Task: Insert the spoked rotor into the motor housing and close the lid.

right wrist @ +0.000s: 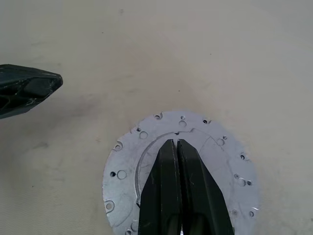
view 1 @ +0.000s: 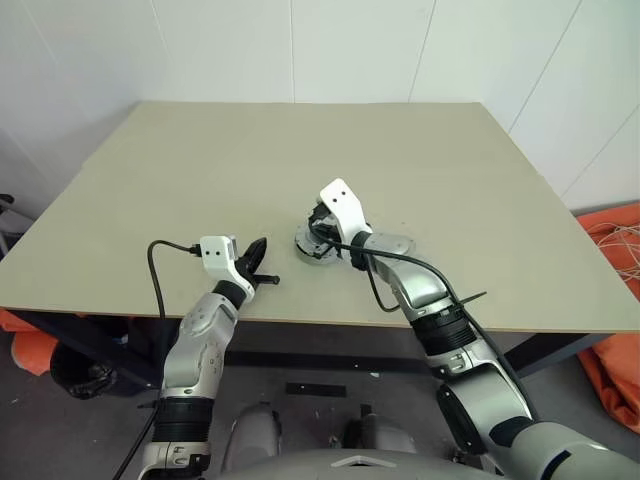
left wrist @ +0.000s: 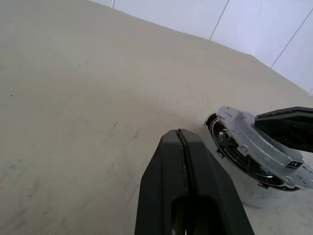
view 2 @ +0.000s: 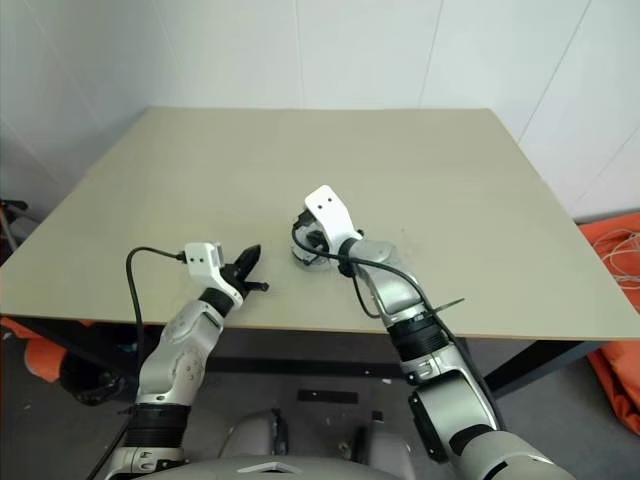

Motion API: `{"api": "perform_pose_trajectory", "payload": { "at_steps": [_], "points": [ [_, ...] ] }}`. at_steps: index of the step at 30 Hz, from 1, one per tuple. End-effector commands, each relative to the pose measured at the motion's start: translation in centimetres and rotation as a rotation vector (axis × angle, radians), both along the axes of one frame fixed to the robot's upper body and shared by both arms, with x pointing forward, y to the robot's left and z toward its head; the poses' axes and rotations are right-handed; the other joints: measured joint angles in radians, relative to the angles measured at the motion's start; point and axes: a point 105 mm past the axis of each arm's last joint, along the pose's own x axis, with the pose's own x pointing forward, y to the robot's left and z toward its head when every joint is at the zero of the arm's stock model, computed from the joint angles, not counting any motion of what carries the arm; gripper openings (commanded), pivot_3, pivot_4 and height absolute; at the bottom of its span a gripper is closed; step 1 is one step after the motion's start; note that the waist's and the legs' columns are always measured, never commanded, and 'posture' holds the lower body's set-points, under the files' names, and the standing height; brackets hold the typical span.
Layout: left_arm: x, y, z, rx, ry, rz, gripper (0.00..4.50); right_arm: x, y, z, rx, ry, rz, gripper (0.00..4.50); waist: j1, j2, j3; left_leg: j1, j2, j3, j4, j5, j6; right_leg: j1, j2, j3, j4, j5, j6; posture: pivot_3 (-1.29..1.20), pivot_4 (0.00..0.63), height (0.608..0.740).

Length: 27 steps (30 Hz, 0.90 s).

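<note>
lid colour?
Pale grey lid, ringed with small holes; right wrist view shows it best.

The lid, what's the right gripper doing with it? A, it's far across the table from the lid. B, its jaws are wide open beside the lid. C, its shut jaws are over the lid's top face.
C: in the right wrist view the right gripper, jaws shut, lies over the lid.

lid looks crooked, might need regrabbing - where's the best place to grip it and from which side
Grip the lid by its thin outer rim, coming from the raised edge facing the left gripper. It is a flat perforated disc sitting tilted on the motor housing, so that lifted edge probably leaves room for a finger beneath. The shut right gripper lies over its middle.
</note>
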Motion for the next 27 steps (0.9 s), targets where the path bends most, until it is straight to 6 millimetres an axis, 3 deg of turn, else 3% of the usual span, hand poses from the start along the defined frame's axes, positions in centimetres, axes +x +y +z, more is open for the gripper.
{"api": "perform_pose_trajectory", "payload": {
  "at_steps": [1, 7, 12, 15, 18, 27],
  "points": [
    [0.1, 0.0, 1.5, 0.001, -0.054, -0.003, 0.0, 0.1, 0.1, -0.1, 0.011, 0.003, -0.01, 0.04, 0.0, 0.0, 0.0, 0.0, 0.0, 0.0, 0.0, 0.0, 0.0, 0.0, 0.0, 0.0, 0.0, 0.0, 0.0, 0.0, 0.0, 0.74],
    [0.2, 0.0, 1.6, 0.001, -0.057, -0.003, 0.0, 0.4, -0.1, -0.5, 0.021, 0.02, -0.018, 0.04, -0.001, 0.0, 0.0, 0.009, 0.0, 0.0, -0.001, -0.001, 0.001, 0.009, 0.0, 0.0, -0.001, -0.002, 0.003, 0.0, 0.0, 0.74],
    [0.2, 0.0, 1.6, 0.0, -0.06, -0.003, 0.0, -0.5, 1.1, 3.5, 0.154, -0.069, 0.115, 0.04, 0.0, 0.0, 0.0, 0.015, 0.0, 0.0, -0.002, -0.002, 0.002, 0.016, 0.0, 0.0, -0.003, -0.005, 0.008, 0.0, 0.0, 0.74],
    [0.3, -0.1, 1.6, -0.001, -0.06, -0.006, 0.0, -0.9, 1.1, 4.7, 0.166, -0.101, 0.188, 0.04, 0.0, 0.0, 0.0, 0.015, 0.0, 0.0, -0.002, -0.002, 0.002, 0.016, 0.0, 0.0, -0.003, -0.005, 0.008, 0.0, 0.0, 0.74],
    [0.3, -0.1, 1.6, -0.002, -0.06, -0.011, 0.0, -0.6, 0.9, 4.8, 0.154, -0.099, 0.209, 0.66, 0.0, 0.0, 0.0, 0.015, 0.0, 0.0, -0.002, -0.002, 0.002, 0.015, 0.0, 0.0, -0.003, -0.004, 0.008, 0.0, 0.0, 0.74],
    [0.3, 0.1, 1.8, 0.004, -0.07, -0.004, 0.0, 1.0, 0.5, 3.3, 0.098, -0.072, 0.25, 3.77, 0.0, 0.0, 0.0, 0.014, 0.0, 0.0, -0.002, -0.002, 0.002, 0.015, 0.0, 0.0, -0.003, -0.002, 0.004, 0.0, 0.0, 0.74]
  ]
}}
